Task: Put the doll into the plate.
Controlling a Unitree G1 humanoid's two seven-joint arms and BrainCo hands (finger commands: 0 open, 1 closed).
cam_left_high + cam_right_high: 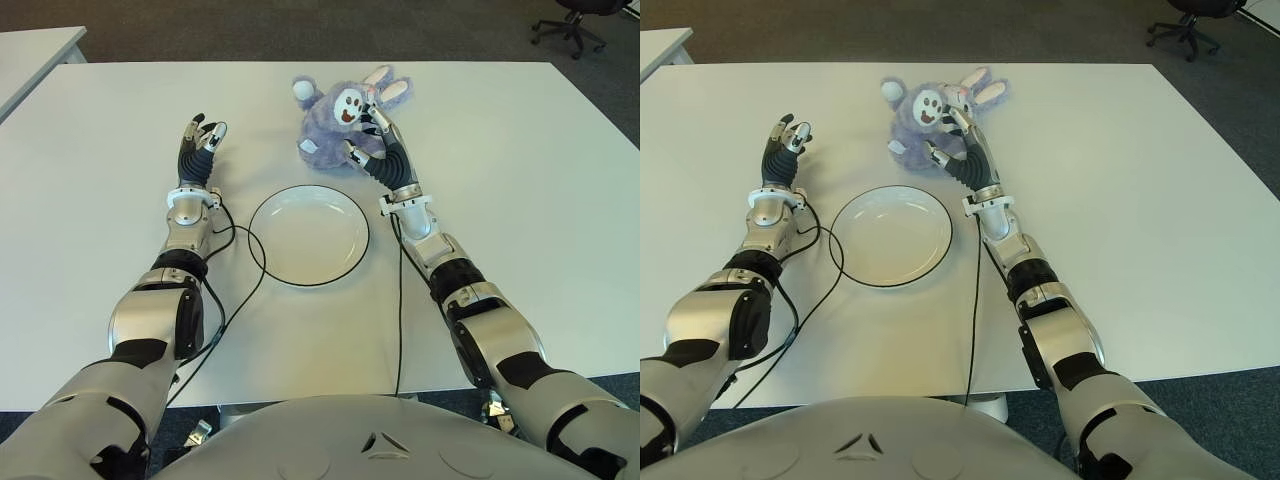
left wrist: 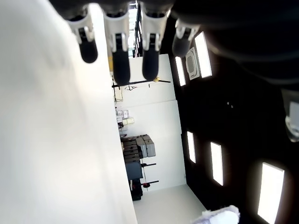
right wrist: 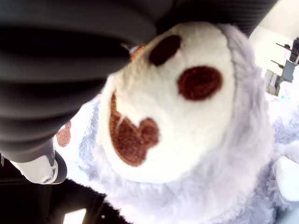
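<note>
The plate (image 1: pixel 309 235) is a round, shallow white dish with a thin dark rim, lying flat on the white table (image 1: pixel 520 190) between the two forearms; nothing lies in it. The doll (image 1: pixel 335 120), a soft purple plush rabbit with a cream foot sole, brown stitched paw pads, pink-lined ears and a white pompom tail, lies on the table just beyond the plate's far edge, outside it. The right hand (image 1: pixel 372 135) is at the doll's right side, its dark segmented fingers (image 1: pixel 378 118) curled against the plush body, thumb on the near side; the right wrist view shows the sole of the doll's foot filling much of the frame right against the palm. The left hand (image 1: pixel 201 140) shows to the left of the plate, apart from it, fingers extended and relaxed, holding nothing. A thin black cable (image 1: pixel 247 275) loops on the table from the left forearm, passing just beside the plate's left rim.
</note>
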